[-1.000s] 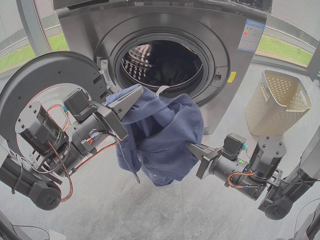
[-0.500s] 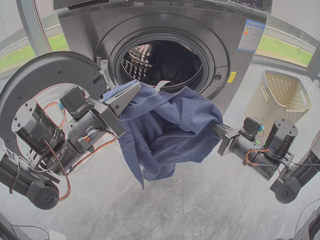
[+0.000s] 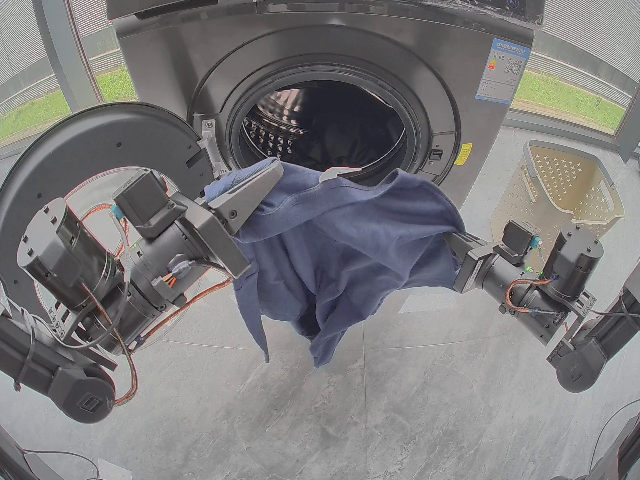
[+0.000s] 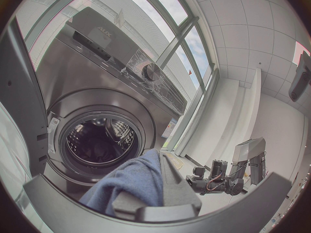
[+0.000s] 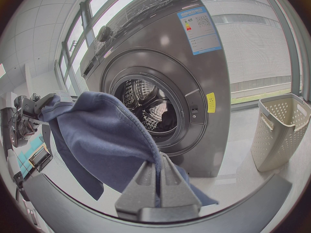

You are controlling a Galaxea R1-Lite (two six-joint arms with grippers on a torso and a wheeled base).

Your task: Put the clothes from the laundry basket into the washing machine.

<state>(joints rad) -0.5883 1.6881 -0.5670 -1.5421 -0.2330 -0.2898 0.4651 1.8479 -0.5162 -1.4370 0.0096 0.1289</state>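
Soft navy garment (image 3: 347,248) pulled wider | drooping folds | dimpled steel drum (image 3: 267,135)

A: Colour of the garment (image 3: 347,248)?
B: Plain dark blue, unpatterned, with one pale tab.
A: And the washing machine (image 3: 320,41)?
B: Dark metallic grey throughout; shiny silver drum (image 3: 267,138) dotted with rows of small holes.
A: Any stickers?
B: Blue-and-white label (image 3: 502,71) with a little coloured chart, plus a small yellow sticker (image 3: 463,154).
A: And the laundry basket (image 3: 533,228)?
B: Cream, pierced in a regular grid of tiny star-like holes.
A: And the floor (image 3: 267,408)?
B: Pale grey, faintly marbled with lighter veins.
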